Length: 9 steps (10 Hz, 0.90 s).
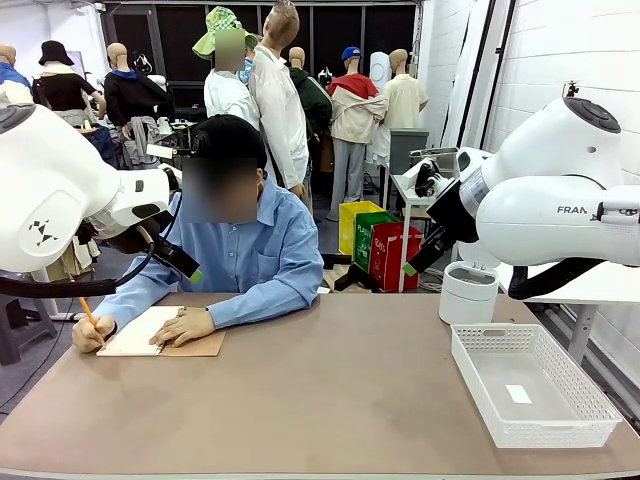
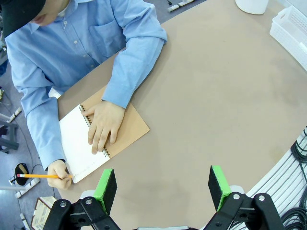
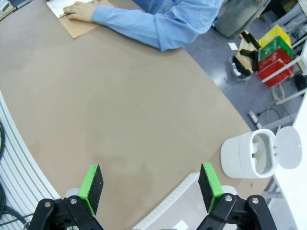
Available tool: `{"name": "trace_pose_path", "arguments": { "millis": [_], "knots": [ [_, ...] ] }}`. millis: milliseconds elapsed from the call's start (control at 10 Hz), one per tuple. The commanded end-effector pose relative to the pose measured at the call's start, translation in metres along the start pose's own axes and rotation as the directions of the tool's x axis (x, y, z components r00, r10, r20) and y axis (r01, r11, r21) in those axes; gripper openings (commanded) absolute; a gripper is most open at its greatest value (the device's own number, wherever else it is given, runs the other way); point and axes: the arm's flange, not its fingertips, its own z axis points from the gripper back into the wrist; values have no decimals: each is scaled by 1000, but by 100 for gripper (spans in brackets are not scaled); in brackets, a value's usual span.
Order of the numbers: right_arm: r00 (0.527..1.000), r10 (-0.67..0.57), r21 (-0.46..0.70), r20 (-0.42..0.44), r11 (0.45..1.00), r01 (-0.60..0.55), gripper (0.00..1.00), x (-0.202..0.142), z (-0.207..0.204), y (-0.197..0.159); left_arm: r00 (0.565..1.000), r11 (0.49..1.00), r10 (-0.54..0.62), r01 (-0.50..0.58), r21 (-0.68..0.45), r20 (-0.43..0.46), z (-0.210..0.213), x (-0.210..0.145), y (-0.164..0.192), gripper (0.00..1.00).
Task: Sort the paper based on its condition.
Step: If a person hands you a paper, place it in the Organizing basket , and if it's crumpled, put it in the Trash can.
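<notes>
Loose paper is out of view. A person in a blue shirt sits at the far left of the table and writes with a yellow pencil (image 2: 43,176) on the white page of a spiral notebook (image 1: 150,332) with a brown cover (image 2: 129,127); the other hand (image 2: 103,125) lies flat on the binding. My left gripper (image 2: 163,189) hovers open above the table, nearer to me than the notebook, nothing between its green pads. My right gripper (image 3: 151,187) is open too, high over the right side, and also holds nothing. Both grippers hang above the table's far edge in the front view, left (image 1: 192,270) and right (image 1: 410,266).
A white mesh basket (image 1: 470,365) stands at the table's right, a small white slip on its floor. Behind it is a white round bin (image 1: 468,293) with its lid open (image 3: 288,148). Coloured boxes (image 1: 385,250) stand on the floor beyond the table.
</notes>
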Motion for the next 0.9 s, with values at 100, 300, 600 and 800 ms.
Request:
{"name": "trace_pose_path", "arguments": {
  "millis": [100, 300, 600, 800],
  "knots": [
    [1000, 2, 2, 1, 1000, -2, 100, 0, 0, 1, 1000, 1000, 0, 0, 1, 2, 0, 0, 0, 100],
    [1000, 2, 2, 1, 1000, -2, 100, 0, 0, 1, 1000, 1000, 0, 0, 1, 2, 0, 0, 0, 100],
    [1000, 2, 2, 1, 1000, -2, 100, 0, 0, 1, 1000, 1000, 0, 0, 1, 2, 0, 0, 0, 100],
    [1000, 2, 2, 1, 1000, -2, 100, 0, 0, 1, 1000, 1000, 0, 0, 1, 2, 0, 0, 0, 100]
  ]
}}
